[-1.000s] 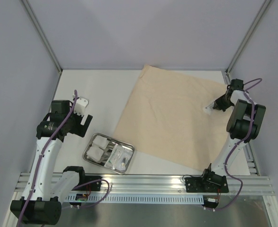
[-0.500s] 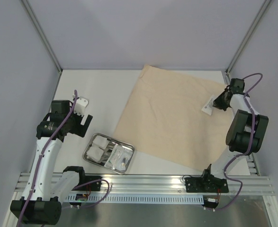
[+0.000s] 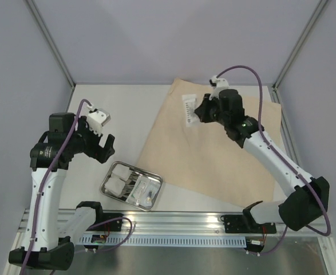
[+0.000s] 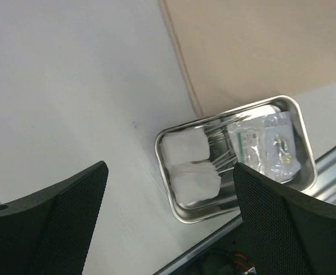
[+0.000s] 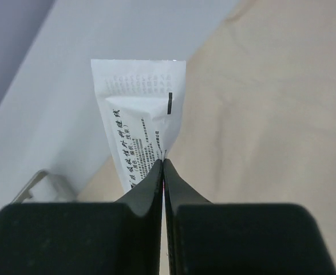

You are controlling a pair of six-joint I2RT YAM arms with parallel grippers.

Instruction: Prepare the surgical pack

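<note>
The tan wrap sheet (image 3: 213,143) lies spread over the right half of the table. A small steel tray (image 3: 104,186) sits near the front left, off the sheet's corner. It holds white gauze pads (image 4: 185,150), steel instruments (image 4: 220,159) and clear packets (image 4: 268,146). My right gripper (image 3: 200,112) hangs over the sheet's far left part, shut on a white printed packet (image 5: 139,109) that sticks out past its fingertips. My left gripper (image 3: 101,143) hovers open above the bare table just left of the tray, with nothing between its fingers (image 4: 59,217).
A grooved aluminium rail (image 3: 173,220) runs along the near edge, close to the tray. Slanted frame posts (image 3: 50,43) and grey walls close in the left, right and back sides. White tabletop (image 3: 122,109) lies left of the sheet.
My right arm has swung from the sheet's right edge to its far left part, carrying the white packet. My left arm has risen and turned slightly, staying open.
</note>
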